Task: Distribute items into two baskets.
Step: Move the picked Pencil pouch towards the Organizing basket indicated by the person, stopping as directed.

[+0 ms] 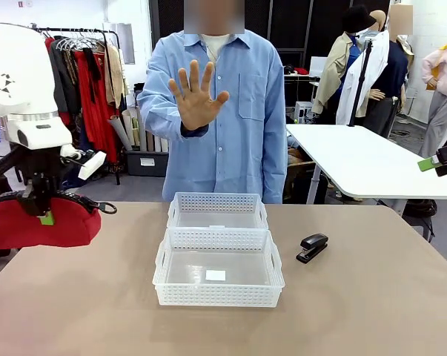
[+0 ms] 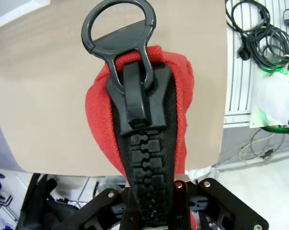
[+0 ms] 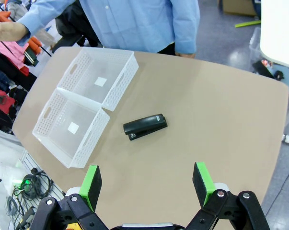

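1. Labelled white lattice plastic basket [image 1: 218, 297] and twin [image 1: 217, 202] behind: empty, nothing distributed.
2. Left gripper [image 1: 42, 213] clamps red zipped fabric pouch [image 1: 19, 226] aloft, left of it.
3. Small black stapler [image 1: 312, 247] right of it; right gripper [image 3: 146, 183] spread, empty.

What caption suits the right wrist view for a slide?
Open right gripper looks down on a black stapler beside two empty white baskets.

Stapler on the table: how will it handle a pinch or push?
Probably rigid: the stapler looks like a hard black shell, unlikely to flex. Smooth finish, so it may slip in a pinch. It lies flat on its long base on the table, so a push should slide it, not roll it.
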`<control>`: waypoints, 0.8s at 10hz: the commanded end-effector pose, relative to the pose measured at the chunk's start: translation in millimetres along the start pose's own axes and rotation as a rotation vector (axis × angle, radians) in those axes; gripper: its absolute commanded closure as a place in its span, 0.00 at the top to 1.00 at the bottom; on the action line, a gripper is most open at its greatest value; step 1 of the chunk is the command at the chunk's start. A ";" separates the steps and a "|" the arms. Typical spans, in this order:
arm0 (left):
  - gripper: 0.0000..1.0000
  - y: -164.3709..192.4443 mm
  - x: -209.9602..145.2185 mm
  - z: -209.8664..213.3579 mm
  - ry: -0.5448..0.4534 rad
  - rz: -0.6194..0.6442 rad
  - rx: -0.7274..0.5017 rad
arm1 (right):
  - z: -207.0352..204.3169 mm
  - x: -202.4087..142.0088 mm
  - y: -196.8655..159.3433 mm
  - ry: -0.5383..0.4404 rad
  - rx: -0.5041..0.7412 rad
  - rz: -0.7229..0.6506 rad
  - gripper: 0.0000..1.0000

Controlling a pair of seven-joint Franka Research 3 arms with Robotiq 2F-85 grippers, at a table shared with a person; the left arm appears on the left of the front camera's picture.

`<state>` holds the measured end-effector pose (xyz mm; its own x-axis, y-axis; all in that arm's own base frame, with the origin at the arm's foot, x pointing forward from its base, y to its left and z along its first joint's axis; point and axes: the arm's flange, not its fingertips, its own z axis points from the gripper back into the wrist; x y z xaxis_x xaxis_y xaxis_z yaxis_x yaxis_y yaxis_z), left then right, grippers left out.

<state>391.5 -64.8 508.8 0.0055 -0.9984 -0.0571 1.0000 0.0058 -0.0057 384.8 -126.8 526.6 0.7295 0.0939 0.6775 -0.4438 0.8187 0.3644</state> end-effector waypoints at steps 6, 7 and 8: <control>0.00 -1.2 -6.8 -0.4 0.004 0.014 -0.002 | -0.6 1.4 0.6 -0.013 0.010 0.003 1.00; 0.00 -1.2 -6.8 -0.4 0.004 0.014 -0.002 | -0.6 1.4 0.6 -0.013 0.010 0.003 1.00; 0.00 -1.2 -6.8 -0.4 0.004 0.014 -0.002 | -0.6 1.4 0.6 -0.013 0.010 0.003 1.00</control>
<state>392.4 -61.9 507.8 0.0138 -0.9981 -0.0595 0.9998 0.0144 -0.0098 384.8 -126.8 526.6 0.7295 0.0939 0.6775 -0.4438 0.8187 0.3644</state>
